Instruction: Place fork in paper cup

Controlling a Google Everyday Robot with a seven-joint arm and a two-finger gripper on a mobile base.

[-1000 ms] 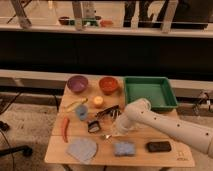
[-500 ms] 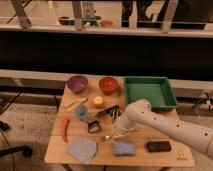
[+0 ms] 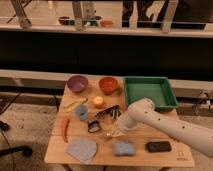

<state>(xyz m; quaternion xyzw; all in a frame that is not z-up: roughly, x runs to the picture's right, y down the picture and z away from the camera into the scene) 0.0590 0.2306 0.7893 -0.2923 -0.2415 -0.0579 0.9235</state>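
Little has shifted across the last second: arm slightly raised, objects on the table in their same places, and the gripper's fingers have drawn together. Gripper sits low over the wooden table, near its middle, just right of a small dark object. Fingers are clenched; a thin silvery piece at the tips looks like the fork, apparently grasped, though contact itself cannot be confirmed. Fork lies at table level, between the dark object and the blue sponge.

White arm enters from the lower right, crossing the table's right half.

No white paper cup can be made out among the objects.

Other items: purple bowl and orange bowl at the back, green tray at back right, orange fruit, black-handled utensils, red chilli at the left edge, grey-blue cloth at front left, black rectangular item at front right.
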